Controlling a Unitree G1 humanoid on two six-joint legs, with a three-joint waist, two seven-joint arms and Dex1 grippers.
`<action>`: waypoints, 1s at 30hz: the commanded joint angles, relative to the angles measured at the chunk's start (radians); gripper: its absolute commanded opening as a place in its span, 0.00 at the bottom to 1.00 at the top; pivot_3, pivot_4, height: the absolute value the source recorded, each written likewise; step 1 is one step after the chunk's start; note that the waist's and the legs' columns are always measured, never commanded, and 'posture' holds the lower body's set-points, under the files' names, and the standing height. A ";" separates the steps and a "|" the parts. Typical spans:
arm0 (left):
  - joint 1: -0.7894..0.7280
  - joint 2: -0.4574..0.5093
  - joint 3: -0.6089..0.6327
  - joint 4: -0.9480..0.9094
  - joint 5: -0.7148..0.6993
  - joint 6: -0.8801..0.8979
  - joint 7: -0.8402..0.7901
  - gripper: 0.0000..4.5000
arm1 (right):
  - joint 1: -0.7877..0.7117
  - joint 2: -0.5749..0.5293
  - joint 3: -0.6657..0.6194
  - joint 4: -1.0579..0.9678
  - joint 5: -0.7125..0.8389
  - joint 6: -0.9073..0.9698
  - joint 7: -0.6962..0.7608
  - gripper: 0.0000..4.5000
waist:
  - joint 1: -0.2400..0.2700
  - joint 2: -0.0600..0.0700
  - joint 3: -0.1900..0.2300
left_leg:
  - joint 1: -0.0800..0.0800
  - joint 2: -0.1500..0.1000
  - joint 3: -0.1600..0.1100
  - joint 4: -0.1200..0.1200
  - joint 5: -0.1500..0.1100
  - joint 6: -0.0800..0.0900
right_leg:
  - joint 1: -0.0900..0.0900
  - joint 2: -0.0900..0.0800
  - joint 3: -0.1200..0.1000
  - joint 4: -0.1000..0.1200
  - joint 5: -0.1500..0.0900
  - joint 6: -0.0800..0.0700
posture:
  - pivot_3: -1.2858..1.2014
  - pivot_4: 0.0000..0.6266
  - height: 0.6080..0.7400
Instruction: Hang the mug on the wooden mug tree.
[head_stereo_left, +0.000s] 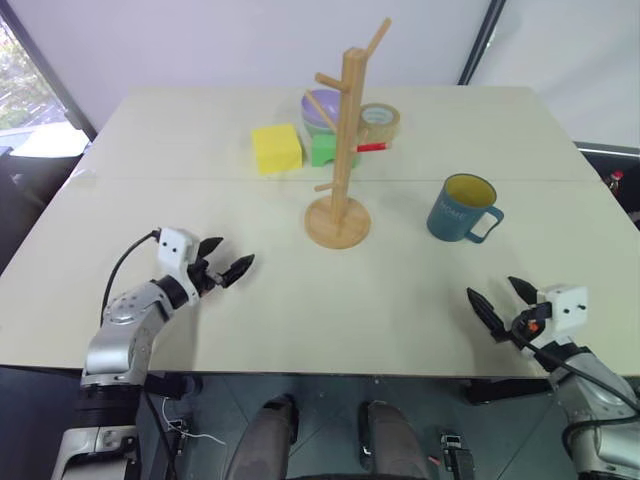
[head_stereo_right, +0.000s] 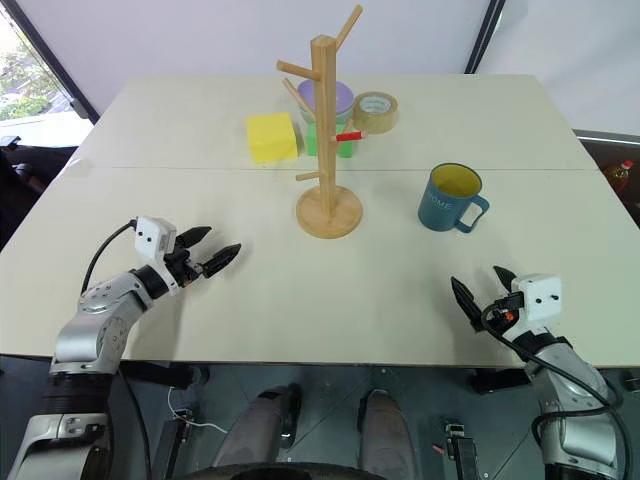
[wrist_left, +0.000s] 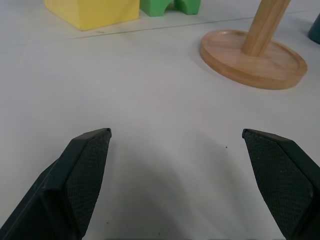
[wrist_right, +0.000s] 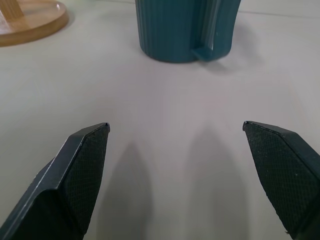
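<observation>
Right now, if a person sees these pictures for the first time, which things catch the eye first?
The tall wooden mug tree at the middle of the table, its pegs bare. To its right stands the mug, upright, apart from it. Near the front edge, the left gripper and right gripper are both open.

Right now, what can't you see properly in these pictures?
- Lettering on the mug: too small to read in the eye views.
- Purple bowl: partly hidden behind the wooden mug tree.
- Green block: partly behind the tree's pole.
- Mug's top: cut off by the right wrist view's edge.
</observation>
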 joint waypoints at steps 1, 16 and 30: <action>0.001 0.016 0.030 -0.039 -0.017 -0.002 -0.001 1.00 | -0.011 -0.015 -0.005 -0.016 0.005 -0.005 -0.005 0.99 | 0.000 0.000 0.000 | 0.000 0.000 0.000 0.000 0.000 0.000 | 0.000 0.000 0.000 0.000 0.000 -0.001 | 0.52 0.24 1.00; -0.006 0.014 0.035 -0.055 -0.023 0.020 0.012 1.00 | -0.011 -0.014 0.004 -0.031 0.001 0.003 -0.028 0.99 | 0.000 0.000 0.000 | 0.000 0.000 0.000 0.000 0.000 0.000 | 0.000 0.000 0.000 0.000 0.001 -0.002 | 0.52 0.24 1.00; 0.012 0.008 0.030 -0.075 -0.015 0.011 0.029 1.00 | -0.015 -0.022 0.010 -0.021 0.001 0.001 -0.014 0.99 | -0.001 0.000 0.000 | 0.000 -0.001 0.000 0.000 0.000 0.000 | 0.000 0.000 0.000 0.001 0.001 -0.002 | 0.52 0.24 1.00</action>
